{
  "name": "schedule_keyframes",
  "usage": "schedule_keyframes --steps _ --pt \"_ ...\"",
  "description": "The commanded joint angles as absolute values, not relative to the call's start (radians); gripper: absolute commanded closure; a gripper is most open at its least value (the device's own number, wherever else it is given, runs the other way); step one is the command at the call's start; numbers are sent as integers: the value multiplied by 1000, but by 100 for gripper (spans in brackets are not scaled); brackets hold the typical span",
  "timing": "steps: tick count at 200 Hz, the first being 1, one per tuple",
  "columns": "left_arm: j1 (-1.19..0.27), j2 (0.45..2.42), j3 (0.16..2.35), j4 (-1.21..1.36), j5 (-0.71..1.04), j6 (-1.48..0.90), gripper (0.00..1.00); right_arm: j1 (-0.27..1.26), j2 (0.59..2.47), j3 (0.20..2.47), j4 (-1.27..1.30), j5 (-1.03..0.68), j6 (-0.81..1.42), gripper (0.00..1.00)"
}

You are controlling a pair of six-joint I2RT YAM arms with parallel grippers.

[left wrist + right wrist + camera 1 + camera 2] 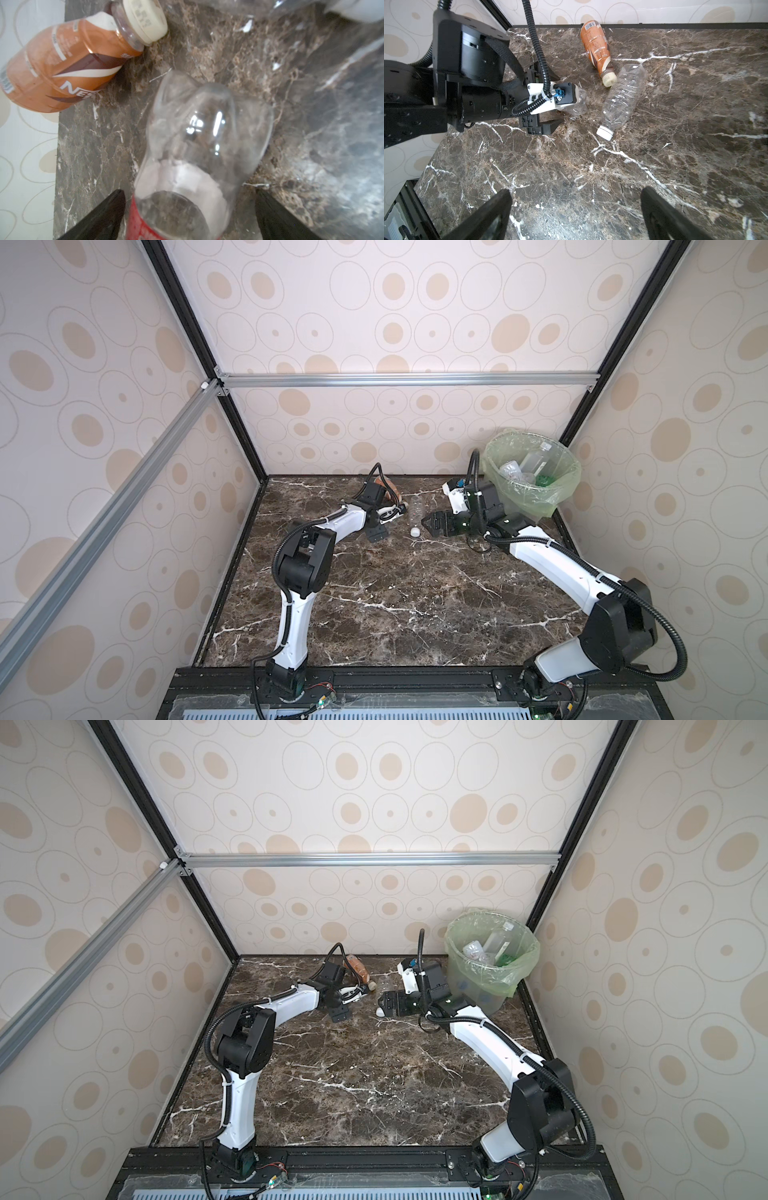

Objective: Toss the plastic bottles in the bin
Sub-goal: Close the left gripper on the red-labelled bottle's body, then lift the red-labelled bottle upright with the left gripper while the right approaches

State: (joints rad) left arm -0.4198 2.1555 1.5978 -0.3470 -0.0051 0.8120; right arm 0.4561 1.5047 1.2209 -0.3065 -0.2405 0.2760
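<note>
Left gripper [190,193]: fingers spread wide either side of a clear bottle [199,128] with a red label, bottom centre of the left wrist view. Nothing is grasped yet. Right gripper [576,192]: released, empty, over the bare marble top [591,166]. White-capped bottle [623,97] lies mid-frame, with the brown-labelled bottle [596,45] above it by the wall. Bin [536,497] sits upper right of the marble in both top views, several bottles inside.

Risk: the slick plastic may squirt out as the jaws close. The two grippers are near each other and could clash.

Hidden: the bottle's red-label end is cut off by the frame edge, and the wrist covers it in both top views. Bin count unclear.
</note>
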Motion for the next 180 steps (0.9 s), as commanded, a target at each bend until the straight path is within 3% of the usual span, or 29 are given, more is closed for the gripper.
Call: schedule_keyframes --steps 1,37,114,180 --pt "-412 2171 1635 -384 -2 844 4 437 1522 1215 -297 -265 293 0" --pt "-405 2180 1631 -387 10 835 13 407 1532 1209 -288 -285 323 0" --pt "-407 2195 1647 -403 110 758 53 396 1503 1193 -295 -240 340 0" --pt "-402 2122 1609 -343 264 552 55 385 1485 1197 -313 -237 407 0"
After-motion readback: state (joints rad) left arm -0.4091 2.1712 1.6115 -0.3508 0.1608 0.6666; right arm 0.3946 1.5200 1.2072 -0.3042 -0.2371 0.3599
